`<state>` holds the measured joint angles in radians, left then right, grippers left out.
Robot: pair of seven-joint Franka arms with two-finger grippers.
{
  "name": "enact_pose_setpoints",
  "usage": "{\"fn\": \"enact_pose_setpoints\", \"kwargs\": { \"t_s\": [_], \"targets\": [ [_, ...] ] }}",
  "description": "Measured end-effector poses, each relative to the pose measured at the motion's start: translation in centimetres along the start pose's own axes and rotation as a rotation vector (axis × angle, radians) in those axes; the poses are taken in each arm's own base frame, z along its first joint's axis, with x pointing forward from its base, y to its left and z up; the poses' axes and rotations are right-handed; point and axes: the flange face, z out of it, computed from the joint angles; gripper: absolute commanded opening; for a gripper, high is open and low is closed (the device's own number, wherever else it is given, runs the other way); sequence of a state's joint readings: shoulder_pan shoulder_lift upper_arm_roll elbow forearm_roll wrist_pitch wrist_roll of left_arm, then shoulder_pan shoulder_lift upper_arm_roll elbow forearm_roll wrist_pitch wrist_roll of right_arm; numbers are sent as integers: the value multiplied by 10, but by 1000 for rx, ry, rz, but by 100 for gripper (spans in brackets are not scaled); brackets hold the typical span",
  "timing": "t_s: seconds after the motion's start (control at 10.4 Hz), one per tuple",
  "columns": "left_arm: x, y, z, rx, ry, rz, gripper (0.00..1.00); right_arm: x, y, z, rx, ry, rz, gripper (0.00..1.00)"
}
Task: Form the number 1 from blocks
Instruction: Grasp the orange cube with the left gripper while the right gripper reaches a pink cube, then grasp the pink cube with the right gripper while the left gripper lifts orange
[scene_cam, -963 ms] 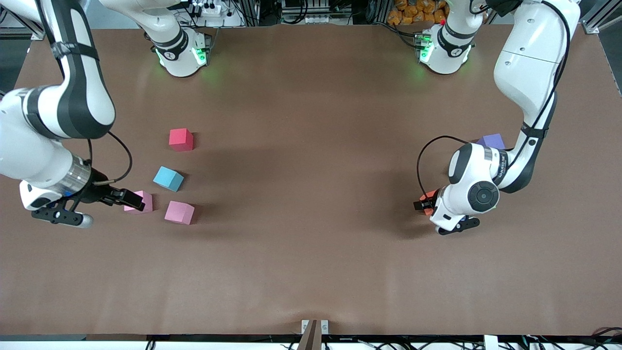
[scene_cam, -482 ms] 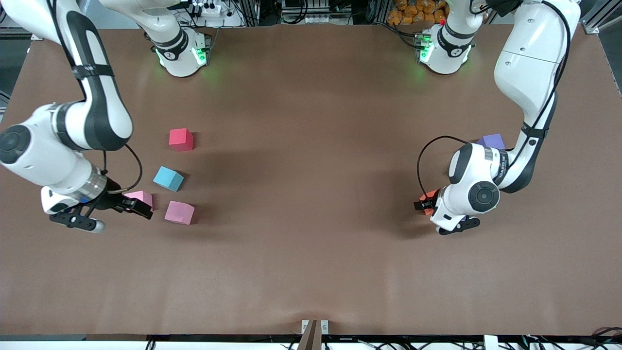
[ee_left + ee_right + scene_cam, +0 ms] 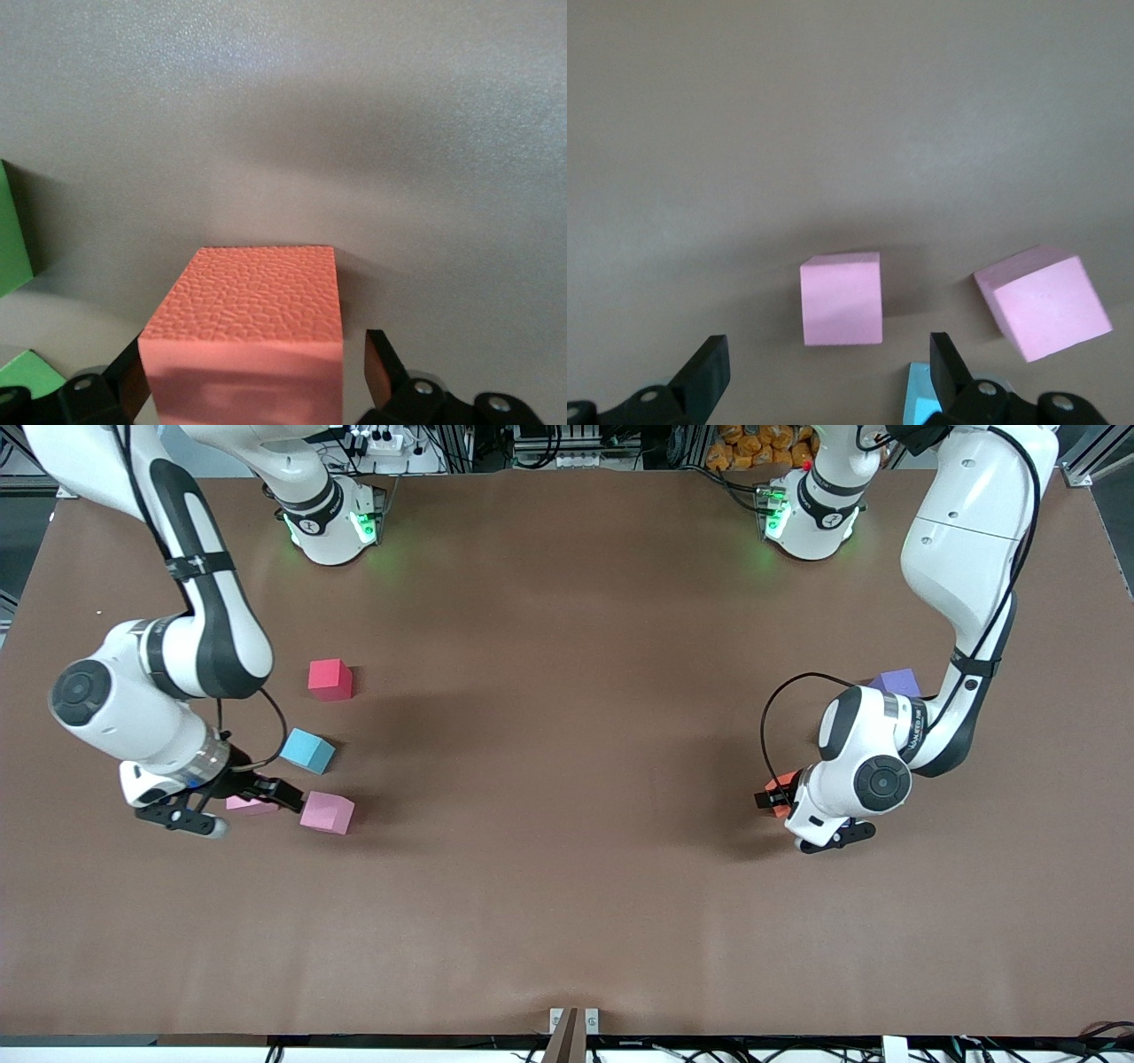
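Note:
My left gripper (image 3: 771,797) is down at the table, open, with its fingers on either side of an orange block (image 3: 252,319); a gap shows beside one finger. Two green blocks (image 3: 12,232) sit close beside it and are hidden under the arm in the front view. My right gripper (image 3: 276,794) hangs open over two pink blocks. One pink block (image 3: 842,298) lies just ahead of its fingers, the other pink block (image 3: 327,812) beside it. A light blue block (image 3: 307,750) and a red block (image 3: 330,679) lie farther from the front camera.
A purple cube (image 3: 897,682) sits by the left arm's elbow, farther from the front camera than the orange block. The brown table (image 3: 567,779) stretches wide between the two groups of blocks.
The right arm has lowered its open gripper toward the pink blocks. The left arm has not moved.

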<state>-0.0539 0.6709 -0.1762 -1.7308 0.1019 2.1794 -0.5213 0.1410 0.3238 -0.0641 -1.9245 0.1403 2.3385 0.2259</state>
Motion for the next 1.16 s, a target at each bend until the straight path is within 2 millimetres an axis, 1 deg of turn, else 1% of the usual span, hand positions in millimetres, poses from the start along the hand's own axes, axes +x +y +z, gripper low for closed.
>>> {"fn": "enact_pose_setpoints", "kwargs": {
  "t_s": [0.19, 0.29, 0.58, 0.87, 1.16],
  "targets": [
    [0, 0, 0, 0, 0, -1, 100, -12, -10, 15, -8, -31, -16, 100],
    [0, 0, 0, 0, 0, -1, 100, -15, -10, 22, -13, -42, -15, 100],
    [0, 0, 0, 0, 0, -1, 100, -16, -8, 41, -23, -58, -2, 100],
    [0, -1, 0, 0, 0, -2, 100, -16, -5, 65, -32, -64, 3, 100],
    [1, -1, 0, 0, 0, -2, 100, -17, -3, 80, -39, -71, 29, 100]
  ]
}}
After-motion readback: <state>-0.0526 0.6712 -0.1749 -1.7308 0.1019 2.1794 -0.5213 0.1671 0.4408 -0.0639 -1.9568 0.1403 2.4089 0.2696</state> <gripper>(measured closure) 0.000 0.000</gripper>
